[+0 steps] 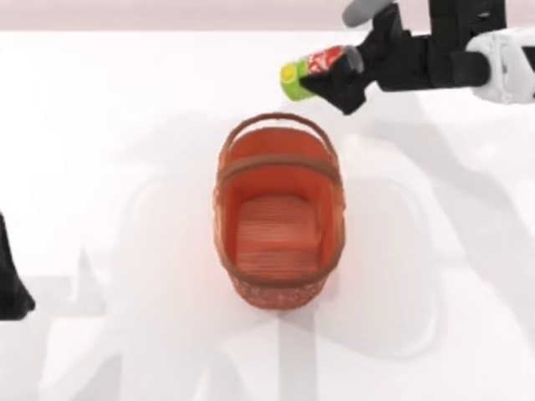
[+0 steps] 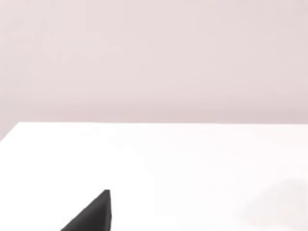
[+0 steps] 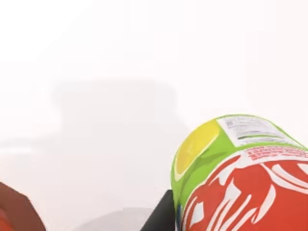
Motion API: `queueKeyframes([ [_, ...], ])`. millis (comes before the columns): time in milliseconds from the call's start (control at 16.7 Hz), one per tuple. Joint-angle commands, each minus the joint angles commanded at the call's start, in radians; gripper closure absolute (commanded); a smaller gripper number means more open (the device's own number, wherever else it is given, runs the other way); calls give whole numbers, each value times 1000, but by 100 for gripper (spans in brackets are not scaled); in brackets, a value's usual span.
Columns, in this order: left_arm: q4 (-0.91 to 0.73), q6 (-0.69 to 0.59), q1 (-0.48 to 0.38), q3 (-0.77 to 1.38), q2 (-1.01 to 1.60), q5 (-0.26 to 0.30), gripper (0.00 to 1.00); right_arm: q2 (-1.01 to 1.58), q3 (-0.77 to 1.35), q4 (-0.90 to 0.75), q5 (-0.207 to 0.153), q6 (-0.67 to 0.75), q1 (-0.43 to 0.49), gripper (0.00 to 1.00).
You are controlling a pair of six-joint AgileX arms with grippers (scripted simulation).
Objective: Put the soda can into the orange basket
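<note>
Left arm (image 1: 12, 280) parked at the left edge of the table (image 1: 100, 125), low in the top view. Only a dark sliver of it shows there, and its wrist view catches one black finger tip (image 2: 94, 214) over bare white tabletop. Can't tell its finger state.

Basket (image 1: 278, 213) sits at table centre, upright, handle arched across its far half, slatted floor bare. A corner of its rim (image 3: 14, 209) clips into the right wrist view.

Soda can (image 1: 316, 71) is off the table, held tilted on its side, lime-green end pointing to the left, red part toward the gripper. It's beyond the basket's far end and slightly right of it, not over the opening.

Right gripper (image 1: 338, 79) is clamped on the can's red section, arm reaching in from the top-right corner. Right wrist view has the can (image 3: 240, 178) at lower right, green base and red label up close.
</note>
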Motion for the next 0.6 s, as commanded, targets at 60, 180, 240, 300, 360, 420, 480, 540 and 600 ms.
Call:
queueKeyframes([
  [60, 0, 0, 0, 0, 0, 0, 0, -17, -38, 104, -57, 33, 7, 100],
  [180, 0, 0, 0, 0, 0, 0, 0, -54, -111, 300, -165, 93, 20, 100],
  [240, 0, 0, 0, 0, 0, 0, 0, -75, -145, 388, -215, 120, 26, 100],
  [300, 0, 0, 0, 0, 0, 0, 0, -96, -175, 468, -261, 144, 31, 100],
  [360, 0, 0, 0, 0, 0, 0, 0, -116, -201, 537, -303, 165, 36, 100],
  [420, 0, 0, 0, 0, 0, 0, 0, -136, -224, 596, -340, 183, 40, 100],
  [480, 0, 0, 0, 0, 0, 0, 0, -153, -242, 645, -372, 197, 44, 100],
  [540, 0, 0, 0, 0, 0, 0, 0, -168, -256, 682, -397, 208, 47, 100],
  [600, 0, 0, 0, 0, 0, 0, 0, -179, -266, 710, -416, 216, 49, 100],
])
